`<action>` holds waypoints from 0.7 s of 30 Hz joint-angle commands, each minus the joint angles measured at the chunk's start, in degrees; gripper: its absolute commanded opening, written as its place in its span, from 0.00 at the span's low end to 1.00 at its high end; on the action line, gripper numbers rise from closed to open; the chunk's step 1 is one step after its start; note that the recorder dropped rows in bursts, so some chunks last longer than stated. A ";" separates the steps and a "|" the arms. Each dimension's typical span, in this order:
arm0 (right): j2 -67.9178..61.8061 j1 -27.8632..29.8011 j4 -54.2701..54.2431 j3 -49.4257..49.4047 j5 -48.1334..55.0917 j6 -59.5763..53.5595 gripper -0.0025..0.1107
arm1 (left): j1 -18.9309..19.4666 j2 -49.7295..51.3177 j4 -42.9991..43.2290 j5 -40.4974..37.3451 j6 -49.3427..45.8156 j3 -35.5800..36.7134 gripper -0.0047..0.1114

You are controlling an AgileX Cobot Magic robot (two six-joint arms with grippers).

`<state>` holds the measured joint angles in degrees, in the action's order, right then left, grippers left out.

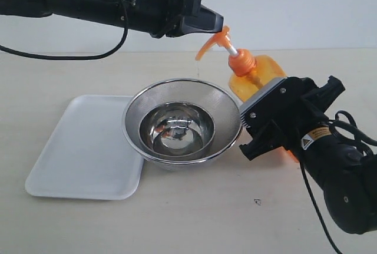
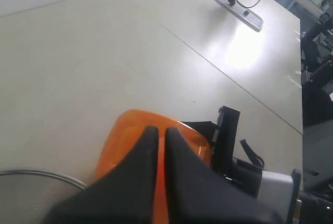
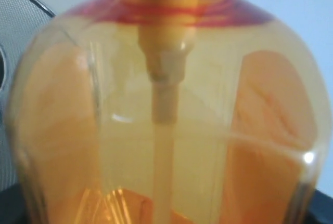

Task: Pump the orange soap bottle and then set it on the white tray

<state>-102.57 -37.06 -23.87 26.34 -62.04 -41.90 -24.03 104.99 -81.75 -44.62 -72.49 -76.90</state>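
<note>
Orange soap bottle [image 1: 259, 74] leaned toward a round steel bowl [image 1: 227, 118], just beside its rim and not yet on the white tray [image 1: 82, 148], which lay empty on the bowl's far side with one corner tucked under the bowl's edge. The right gripper [image 1: 265, 123] clasped the bottle's body from the side, probably to steady it while it was pumped. The left gripper [image 1: 215, 23], its fingers pressed together with nothing between them, rested its tips on the pump head [image 1: 219, 39], seemingly to push it down. The spout hung over the bowl so that soap would fall inside; a thin thread seemed to trail from it. The bowl's mirrored bottom showed no clear pool. Close up, the bottle [image 3: 166, 130] showed pale amber liquid around its dip tube [image 3: 164, 146].
</note>
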 commanded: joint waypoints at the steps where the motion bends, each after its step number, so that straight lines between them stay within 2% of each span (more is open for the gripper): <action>1: 0.66 -0.69 8.24 0.67 -3.39 2.37 0.02 | -2.48 4.32 5.16 -1.64 -0.88 1.34 0.08; 15: 0.66 -0.69 8.05 0.67 -3.28 4.39 0.02 | -2.37 3.50 6.08 -1.25 -1.94 1.20 0.08; 21: 0.66 -0.69 5.73 0.67 -2.96 4.53 0.02 | -0.35 -0.38 7.67 -1.70 -0.58 0.20 0.08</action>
<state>-102.57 -36.62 -23.26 26.14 -62.16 -40.57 -23.97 105.04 -78.07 -42.70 -73.60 -77.23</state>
